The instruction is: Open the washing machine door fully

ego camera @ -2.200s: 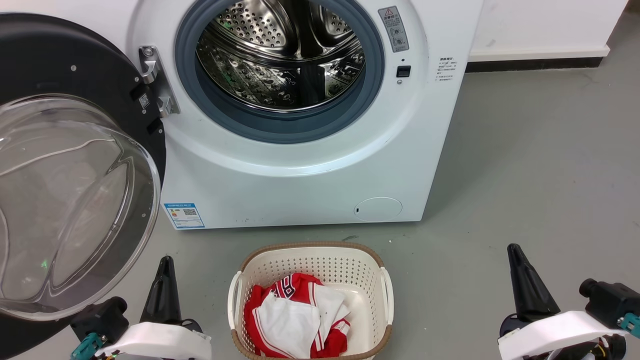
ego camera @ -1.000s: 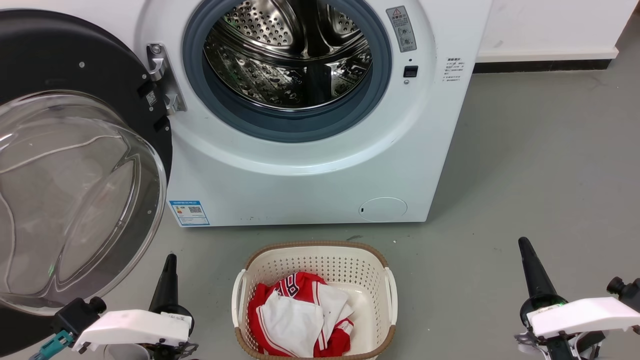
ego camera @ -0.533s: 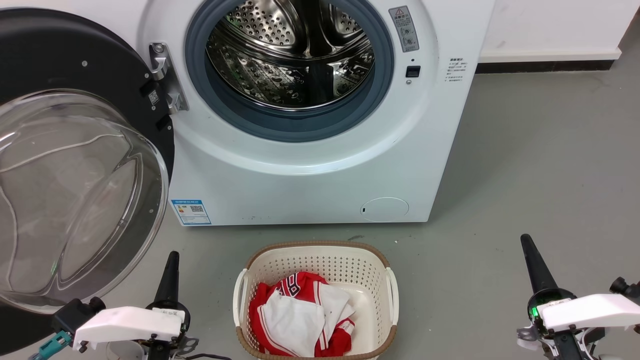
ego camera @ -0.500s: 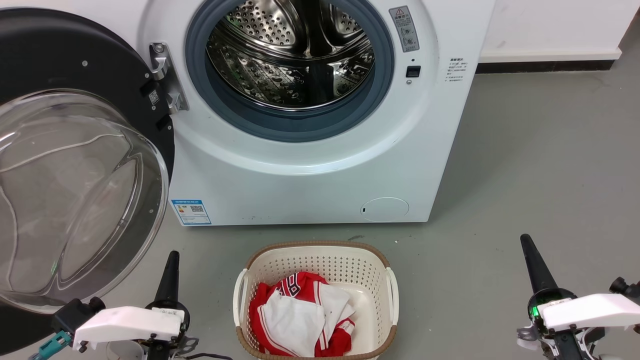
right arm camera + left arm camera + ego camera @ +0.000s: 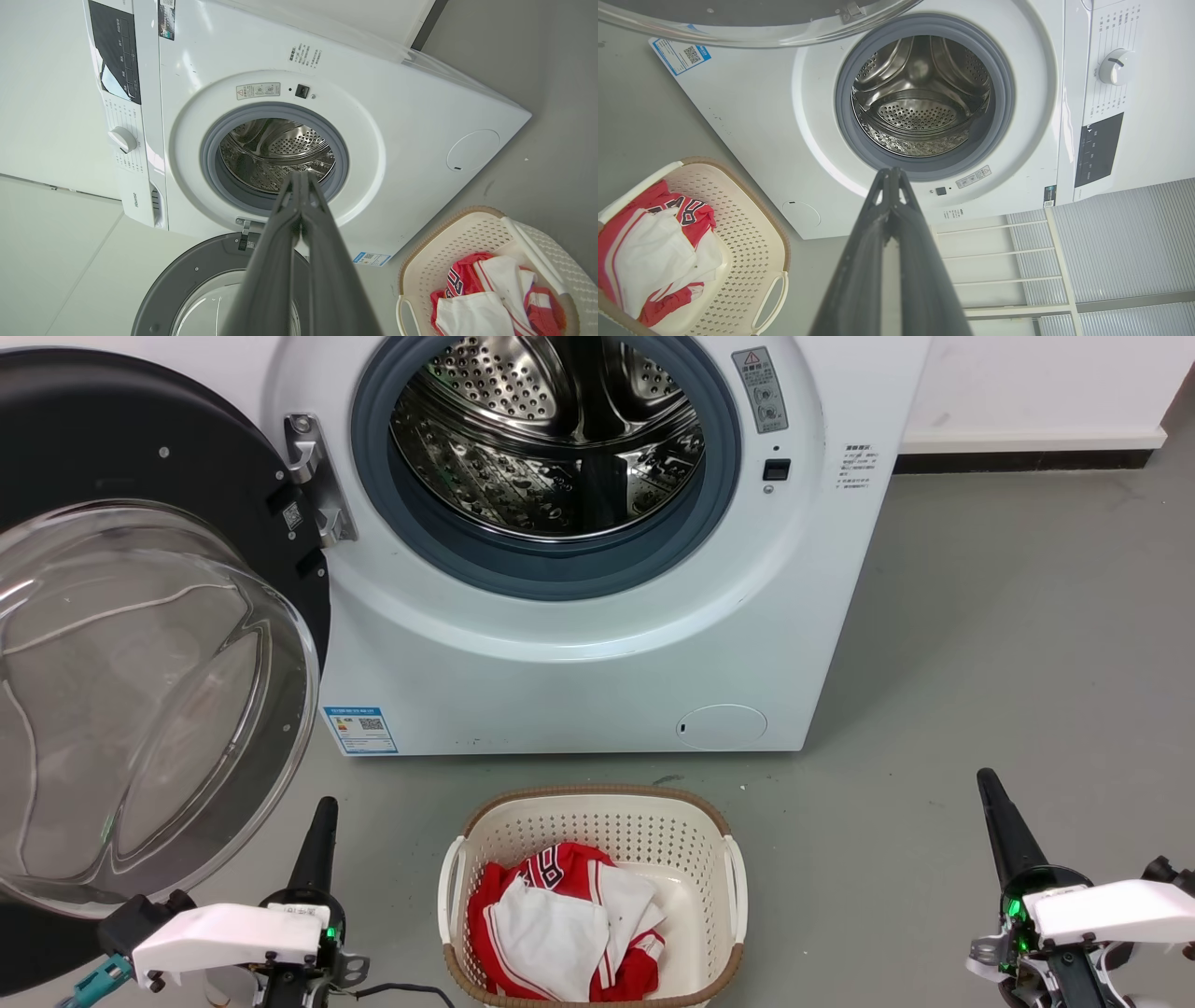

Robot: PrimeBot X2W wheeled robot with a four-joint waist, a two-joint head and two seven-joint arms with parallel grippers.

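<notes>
Grey floor (image 5: pixel 1008 635) spreads out before a white wall, and the washing machine (image 5: pixel 579 663) stands on it at the far side. The washing machine door (image 5: pixel 84 439) hangs wide open at the left on its metal hinge (image 5: pixel 313 476), its clear glass bowl (image 5: pixel 140 691) bulging towards the near side. The steel drum (image 5: pixel 551 439) sits exposed inside its grey gasket (image 5: pixel 523 574). Near the machine's front, a cream basket (image 5: pixel 597 801) holds red and white clothes (image 5: pixel 560 933). The left claw (image 5: pixel 325 812) is clenched on nothing, low at the near left, just beside the door's lower edge and apart from it. The right claw (image 5: pixel 987 784), likewise clenched and empty, is at the near right, well apart from the machine.
</notes>
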